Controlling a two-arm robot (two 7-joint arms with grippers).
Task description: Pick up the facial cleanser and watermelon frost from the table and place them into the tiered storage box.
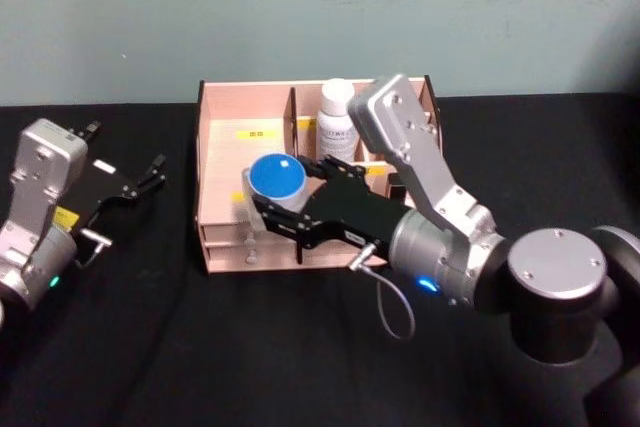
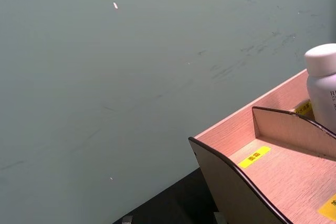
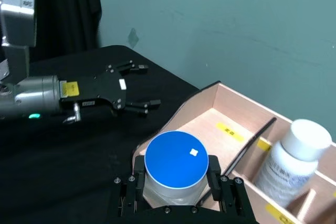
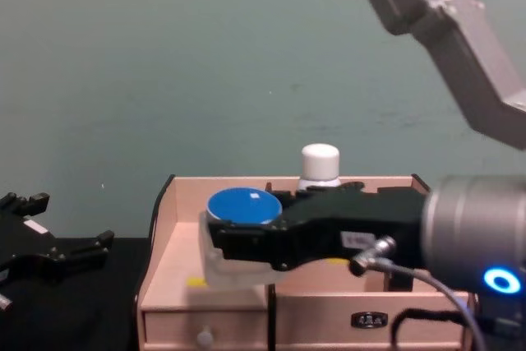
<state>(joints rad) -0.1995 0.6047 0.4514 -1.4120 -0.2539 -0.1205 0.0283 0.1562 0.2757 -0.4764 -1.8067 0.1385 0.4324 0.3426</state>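
1. The right gripper (image 1: 275, 209) was grasping a squat clear jar with a round blue lid (image 1: 277, 177), its jaws clenched on the jar's sides, holding it over the front left part of the tiered storage box (image 1: 222, 147), which stood on the black counter (image 1: 150, 347).
2. A white-capped bottle (image 1: 336, 119) already stood upright in a rear compartment of the box, behind the held jar.
3. Judging by this, the step in hand was placing the second item; the next move would call for lowering the jar squarely into the compartment below it, clear of the divider, then letting go.
4. The left gripper (image 1: 140, 182) hung idle above the counter, well apart to the left of the box, its jaws released and spread with nothing between them.
5. Hard to make out: the bottle's label print was illegible, so I could not tell which item was the cleanser and which the watermelon frost. The right arm covered much of the box's front right, and the jar's underside and its gap to the box floor were hidden
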